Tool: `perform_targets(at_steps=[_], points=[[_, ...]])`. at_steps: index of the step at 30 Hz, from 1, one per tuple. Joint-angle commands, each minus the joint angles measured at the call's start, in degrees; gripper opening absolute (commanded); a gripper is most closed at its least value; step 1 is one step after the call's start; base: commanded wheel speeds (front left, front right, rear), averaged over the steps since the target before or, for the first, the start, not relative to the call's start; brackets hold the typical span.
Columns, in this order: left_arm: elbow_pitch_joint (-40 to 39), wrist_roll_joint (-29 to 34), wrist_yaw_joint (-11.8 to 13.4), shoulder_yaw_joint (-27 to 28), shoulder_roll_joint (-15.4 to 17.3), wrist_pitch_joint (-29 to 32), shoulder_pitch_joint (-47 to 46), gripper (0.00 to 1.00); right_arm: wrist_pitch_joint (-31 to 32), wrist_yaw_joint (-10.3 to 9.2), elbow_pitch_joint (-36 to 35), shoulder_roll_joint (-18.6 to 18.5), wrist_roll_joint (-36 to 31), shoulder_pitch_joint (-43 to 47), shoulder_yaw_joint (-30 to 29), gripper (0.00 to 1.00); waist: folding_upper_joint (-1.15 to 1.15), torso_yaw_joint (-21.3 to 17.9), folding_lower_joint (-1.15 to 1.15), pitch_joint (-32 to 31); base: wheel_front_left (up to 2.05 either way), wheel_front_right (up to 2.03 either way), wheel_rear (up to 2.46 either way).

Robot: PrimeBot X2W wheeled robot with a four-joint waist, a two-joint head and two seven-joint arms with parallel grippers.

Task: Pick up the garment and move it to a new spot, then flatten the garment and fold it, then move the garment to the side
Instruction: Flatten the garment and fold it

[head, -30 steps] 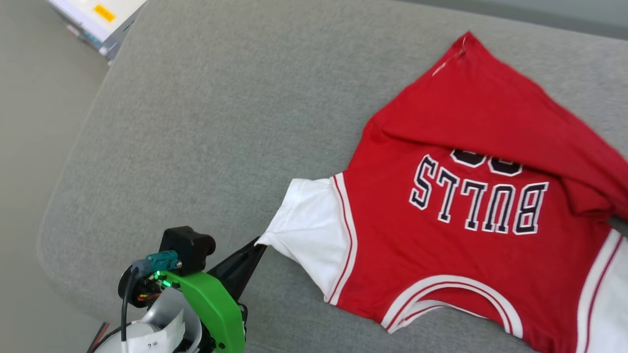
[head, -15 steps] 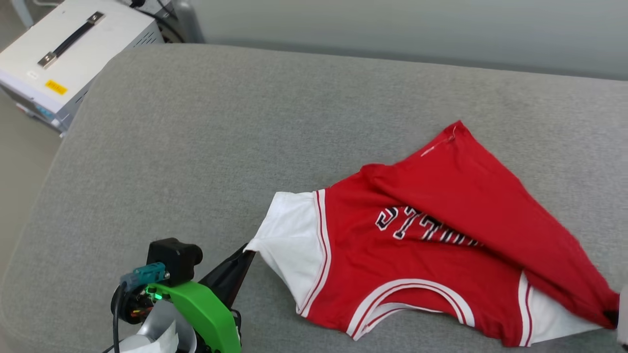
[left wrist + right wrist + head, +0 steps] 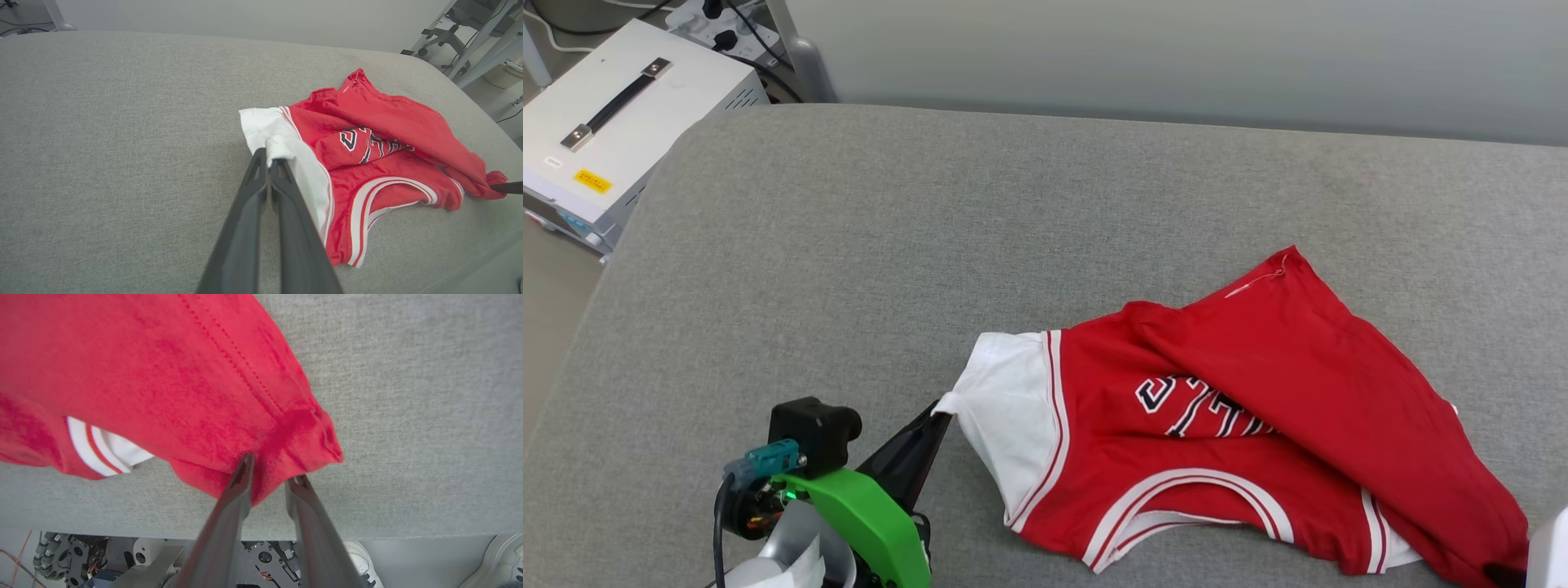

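Note:
The garment (image 3: 1258, 425) lies on the grey cushion (image 3: 849, 245), red body with a white sleeve (image 3: 1005, 408) and striped collar trim facing me. A red flap is folded over it and hides most of the dark lettering (image 3: 1192, 404). My left gripper (image 3: 938, 406) is shut on the tip of the white sleeve; the left wrist view shows the same pinch (image 3: 268, 152). My right gripper (image 3: 273, 471) is opening at a bunched red hem corner near the cushion's front edge, which lies at the lower right in the head view (image 3: 1503, 570).
A white equipment case (image 3: 613, 106) with a black handle stands beyond the cushion's far left corner. Below the front edge, the right wrist view shows my base and a person's white shoes (image 3: 498, 559). Chair legs (image 3: 449, 36) stand past the far right corner.
The head camera has tilted up, shifting the whole picture. The red flap, now being let go by my right gripper, has come further over the lettering toward the near right. My left gripper still holds the sleeve.

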Motion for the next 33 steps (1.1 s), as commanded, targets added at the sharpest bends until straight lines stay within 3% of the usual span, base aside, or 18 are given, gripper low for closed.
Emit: perform_targets(at_steps=[1, 6, 10, 14, 24, 33], points=[[0.2, -0.4, -0.2, 0.1, -0.2, -0.5, -0.1, 0.0, -0.4, -0.04, -0.3, -0.7, 0.6, -1.0, 0.3, 1.0, 0.61, 0.2, 0.01, 0.2, 0.0, 0.0, 0.0], [0.1, 0.0, -0.7, -0.1, -0.4, -0.9, -0.8, 0.0, 0.0, -0.04, -4.0, -2.4, 3.2, -4.5, 1.3, 1.0, 0.61, 1.3, 0.01, 1.6, 0.0, 0.0, 0.0], [-0.8, 0.8, -1.3, -0.7, -1.1, -1.4, -2.2, 0.0, 2.7, -0.04, -9.9, -4.7, 5.9, -12.2, 3.6, 1.0, 0.61, 3.8, 0.01, 5.2, 0.0, 0.0, 0.0], [-1.8, 1.7, -1.8, -1.2, -1.6, -1.6, -3.6, 0.0, 5.2, -0.04, -10.9, -5.7, 6.5, -19.1, 6.2, 1.0, 0.61, 6.3, 0.01, 8.5, 0.0, 0.0, 0.0], [-4.0, 2.2, -2.9, -1.8, -3.1, -2.4, -5.9, 0.0, 8.2, -0.04, -2.5, -8.8, 2.4, -33.5, 12.3, 1.0, 0.61, 12.8, 0.01, 15.4, 0.0, 0.0, 0.0], [-3.1, 2.9, -3.7, -3.2, -5.1, -3.4, -7.1, 0.0, 7.2, -0.04, 6.3, -11.8, -0.6, -38.5, 14.8, 1.0, 0.61, 16.4, 0.01, 18.3, 0.0, 0.0, 0.0]])
